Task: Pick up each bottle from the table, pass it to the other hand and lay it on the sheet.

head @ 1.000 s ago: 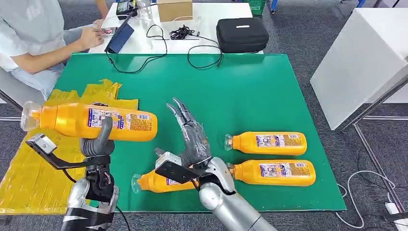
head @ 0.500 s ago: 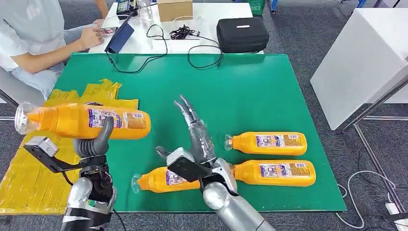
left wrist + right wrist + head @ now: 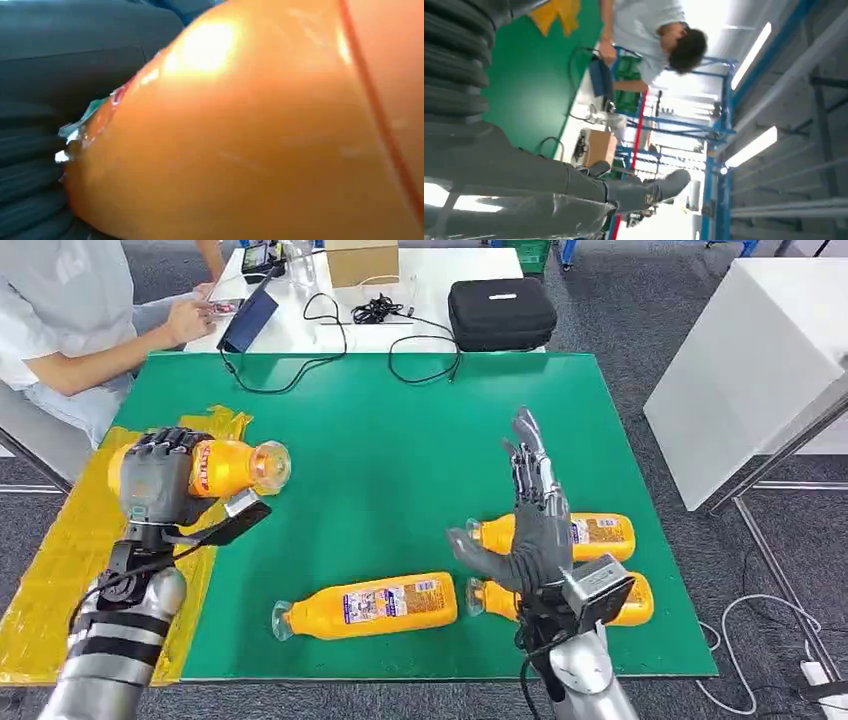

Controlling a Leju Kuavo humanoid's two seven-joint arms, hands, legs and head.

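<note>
The left hand (image 3: pixel 160 475) grips an orange bottle (image 3: pixel 235 466) above the yellow sheet (image 3: pixel 50 580) to lay it down, while the right hand (image 3: pixel 530 530) hovers open.

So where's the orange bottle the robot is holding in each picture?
Head view: the held bottle is at the left, gripped by the left hand over the yellow sheet.
Left wrist view: up close, orange across most of the picture.
Right wrist view: not in it.
Shared landmark: the green mat.
</note>
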